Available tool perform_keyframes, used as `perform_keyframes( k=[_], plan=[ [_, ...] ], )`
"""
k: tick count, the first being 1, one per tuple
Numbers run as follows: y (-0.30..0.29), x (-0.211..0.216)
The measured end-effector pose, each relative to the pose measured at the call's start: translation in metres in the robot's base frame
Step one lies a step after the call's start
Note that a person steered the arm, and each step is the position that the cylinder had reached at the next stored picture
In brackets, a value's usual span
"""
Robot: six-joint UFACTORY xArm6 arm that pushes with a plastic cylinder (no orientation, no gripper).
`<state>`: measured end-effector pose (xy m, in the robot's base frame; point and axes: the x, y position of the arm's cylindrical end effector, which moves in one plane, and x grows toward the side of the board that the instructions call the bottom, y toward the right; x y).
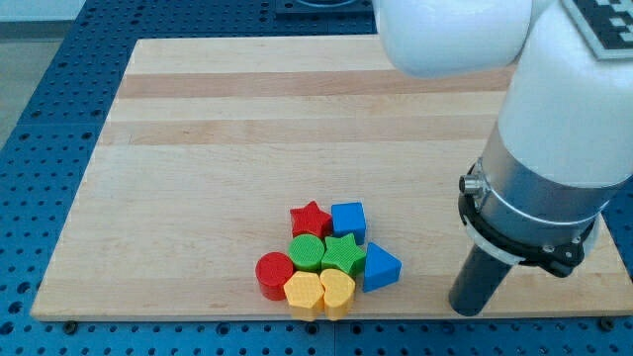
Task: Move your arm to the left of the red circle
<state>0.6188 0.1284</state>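
Note:
The red circle (274, 274) lies at the left end of a tight cluster of blocks near the board's bottom edge. Touching it are a green circle (307, 251) and a yellow block (303, 292). The cluster also holds a red star (311, 218), a blue cube (348, 219), a green star (342, 253), a yellow heart (337, 289) and a blue triangular block (380, 267). My tip (468, 309) rests on the board to the right of the cluster, well right of the red circle, apart from all blocks.
The wooden board (198, 148) lies on a blue perforated table (40, 119). The arm's white and grey body (554, 148) fills the view's right and hides the board's right edge.

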Motion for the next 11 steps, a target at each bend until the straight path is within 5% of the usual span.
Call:
perform_keyframes(
  k=[5,6,7,8,9,10,11],
  plan=[
    [-0.048,0.0],
    [-0.016,-0.001],
    [0.049,-0.047],
    [0.049,-0.139],
    [-0.035,-0.197],
    [-0.169,-0.177],
    [-0.262,-0.115]
  ],
)
